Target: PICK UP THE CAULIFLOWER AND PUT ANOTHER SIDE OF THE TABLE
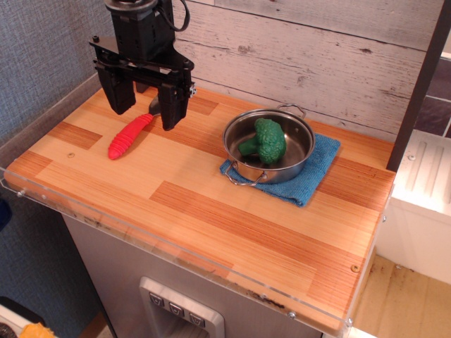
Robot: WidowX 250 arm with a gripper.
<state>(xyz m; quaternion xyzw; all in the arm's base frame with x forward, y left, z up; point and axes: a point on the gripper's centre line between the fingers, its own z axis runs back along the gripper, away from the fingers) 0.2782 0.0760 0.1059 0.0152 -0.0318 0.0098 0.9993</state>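
Observation.image shows my tool (146,104) spread wide, empty, above the counter (211,211); the cauliflower (266,141) sits inside the pot (236,151), whose rim could catch my fingers.

The cauliflower (264,141) I am after is a small green toy floret with a bumpy, rounded head and a short stem. It lies on its side, head toward the right and back, stem pointing left and slightly toward the front. It rests inside a shiny metal pot (235,146), near the middle of the bowl, touching the bottom. The surface (211,211) is a wooden top in light and reddish-brown stripes, with a clear acrylic rim along its front and left edges. The cauliflower sits over the right rear part of that surface.
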